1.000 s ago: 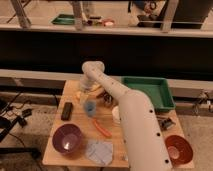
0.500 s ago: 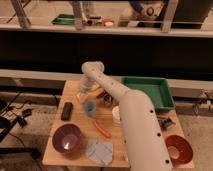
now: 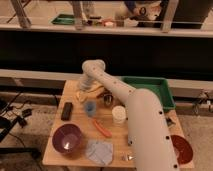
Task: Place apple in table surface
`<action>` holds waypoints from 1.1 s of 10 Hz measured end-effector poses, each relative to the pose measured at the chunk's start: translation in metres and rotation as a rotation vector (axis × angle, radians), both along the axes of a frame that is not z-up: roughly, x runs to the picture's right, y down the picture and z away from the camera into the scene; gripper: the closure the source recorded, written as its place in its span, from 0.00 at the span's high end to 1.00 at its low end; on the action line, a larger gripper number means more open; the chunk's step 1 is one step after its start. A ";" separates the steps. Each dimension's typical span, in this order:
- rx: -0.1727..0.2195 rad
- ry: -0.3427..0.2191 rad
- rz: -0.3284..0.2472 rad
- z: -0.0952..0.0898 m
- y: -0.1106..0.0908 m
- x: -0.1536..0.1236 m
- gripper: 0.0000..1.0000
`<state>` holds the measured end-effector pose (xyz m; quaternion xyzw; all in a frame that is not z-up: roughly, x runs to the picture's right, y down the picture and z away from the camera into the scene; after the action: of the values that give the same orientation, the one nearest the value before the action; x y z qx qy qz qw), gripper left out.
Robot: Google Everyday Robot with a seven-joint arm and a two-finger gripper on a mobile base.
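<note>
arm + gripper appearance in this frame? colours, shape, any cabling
Arm: smooth white or cream shell, thick rounded tubular links, bulbous elbow joint at the far end of the wooden table. No external cables visible. Gripper sits below that joint over the table's far side, in plain view and pale like the arm, but its finger shape cannot be made out.

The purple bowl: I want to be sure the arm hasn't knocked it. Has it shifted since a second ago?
No. The purple bowl sits at the same spot beside the grey cloth; the gripper is farther back.
</note>
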<state>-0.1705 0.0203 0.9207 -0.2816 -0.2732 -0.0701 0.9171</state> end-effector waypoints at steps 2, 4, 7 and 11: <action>0.039 -0.022 0.007 -0.014 -0.010 -0.004 0.36; 0.078 -0.045 0.021 -0.030 -0.023 -0.007 0.36; 0.142 -0.082 0.047 -0.061 -0.046 -0.009 0.36; 0.189 -0.117 0.054 -0.078 -0.053 -0.014 0.36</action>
<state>-0.1849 -0.0330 0.8430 -0.1817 -0.3260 -0.0872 0.9236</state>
